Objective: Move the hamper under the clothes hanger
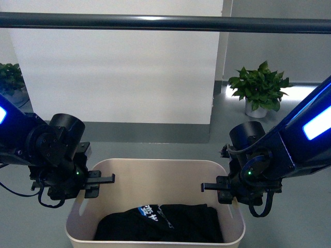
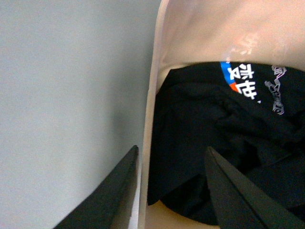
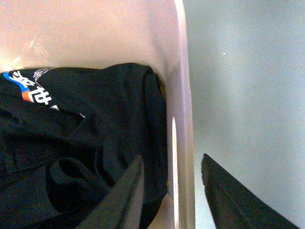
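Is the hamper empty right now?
No, the front view shows a black garment with blue-and-white print lying in the bottom of the hamper.

Setting: indoor room of institutional or office-lab character, arranged as a laundry test area. Evidence, as seen from where I stand: smooth grey floor [image 1: 155, 147], unbroken and bare; a plain white wall panel [image 1: 119, 72] with a dark grey skirting band at its base; grey wall beyond on the right. Two potted green plants, one [image 1: 258, 90] by the right wall in a white pot, another [image 1: 10, 82] partly visible at the far left. Domestic props: a dark grey round rail of a clothes hanger [image 1: 165, 22] crossing overhead, and a beige plastic hamper [image 1: 155, 168] holding a black printed garment [image 1: 160, 222]. No household furnishings visible; two blue-lit robot arms flank the hamper.
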